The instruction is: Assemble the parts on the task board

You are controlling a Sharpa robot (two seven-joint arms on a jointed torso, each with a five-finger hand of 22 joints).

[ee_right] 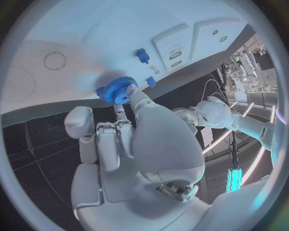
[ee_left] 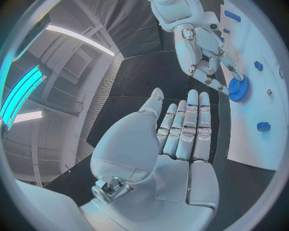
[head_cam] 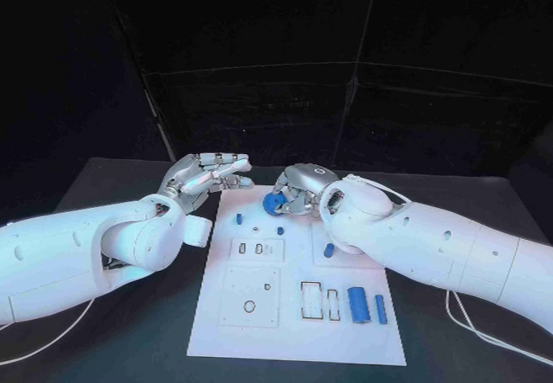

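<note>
Head view first: our right silver many-fingered hand (head_cam: 303, 191) pinches a small blue toothed plastic gear (head_cam: 273, 204) over the far end of the flat white task board (head_cam: 344, 341), while our left silver hand (head_cam: 208, 176) hovers just beside that end with its fingers gently curled and nothing in them. Blue cylindrical pegs (head_cam: 359, 305) lie near the board's near right edge. Left wrist view now: our left fingers (ee_left: 187, 127) lie straight and close together, empty, and the gear sits at the right hand's fingertips close above the board. Right wrist view: our fingertips (ee_right: 134, 94) clamp the gear by its rim, so we judge a slip or a tilted seating the likeliest trouble, and a knock to the small blue peg (ee_right: 142, 55) standing nearby. Matte black table (head_cam: 125, 355), dark curtained surround.
</note>
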